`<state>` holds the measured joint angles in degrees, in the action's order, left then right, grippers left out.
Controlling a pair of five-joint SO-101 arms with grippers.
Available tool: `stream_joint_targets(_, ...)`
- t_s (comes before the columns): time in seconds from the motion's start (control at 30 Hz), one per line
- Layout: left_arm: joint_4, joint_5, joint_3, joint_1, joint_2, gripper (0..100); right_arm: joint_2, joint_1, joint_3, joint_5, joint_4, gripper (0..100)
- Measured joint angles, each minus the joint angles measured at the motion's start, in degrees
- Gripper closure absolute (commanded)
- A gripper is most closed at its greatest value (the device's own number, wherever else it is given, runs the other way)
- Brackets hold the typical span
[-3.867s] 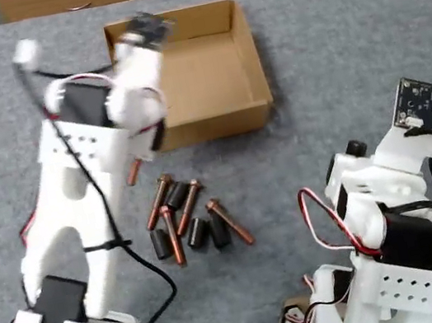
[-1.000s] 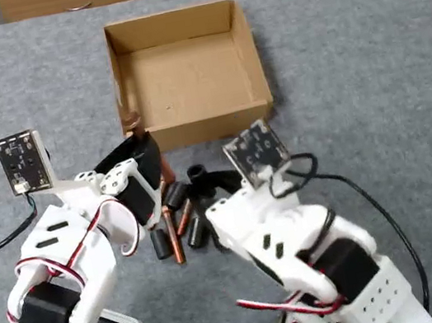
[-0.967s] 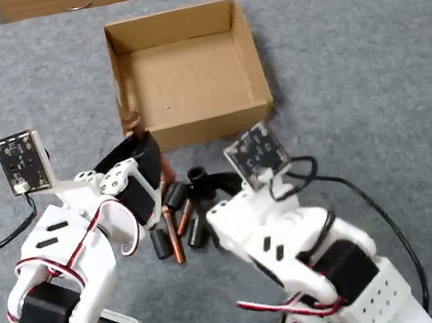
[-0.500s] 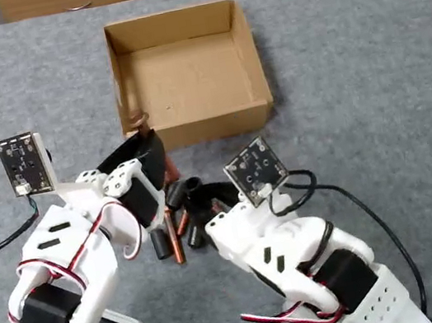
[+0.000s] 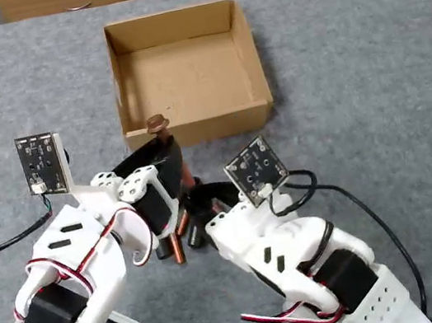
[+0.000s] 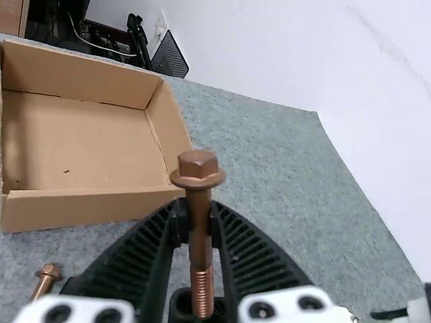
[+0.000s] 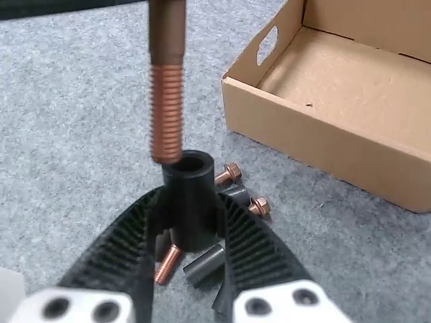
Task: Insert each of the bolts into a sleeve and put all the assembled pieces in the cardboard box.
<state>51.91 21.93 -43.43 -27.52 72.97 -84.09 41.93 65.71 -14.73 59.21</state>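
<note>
On the left of the grey felt-covered table (image 5: 349,63), the left gripper (image 6: 192,215) is clamping a copper-coloured hex flange-head bolt (image 6: 200,256) by its smooth shank. Its long axis is standing upright, head pointing up and threaded tip down. Just beneath, the right gripper (image 7: 190,208) is pinching a matte black cylindrical sleeve (image 7: 188,178), bore facing up. Loose copper bolts (image 7: 229,173) and loose black sleeves (image 7: 205,264) are lying before the open brown cardboard box (image 5: 193,128).

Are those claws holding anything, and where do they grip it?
Left gripper clamps a bolt by its shank; right gripper clamps a sleeve by its sides.
</note>
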Motion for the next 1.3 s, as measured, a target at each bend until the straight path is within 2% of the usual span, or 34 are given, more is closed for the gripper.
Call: stream_joint_targets(1.3, 0.4, -2.2, -2.3, 0.4, 0.1, 98, 0.0, 1.7, 0.0, 1.1, 0.0, 99.8)
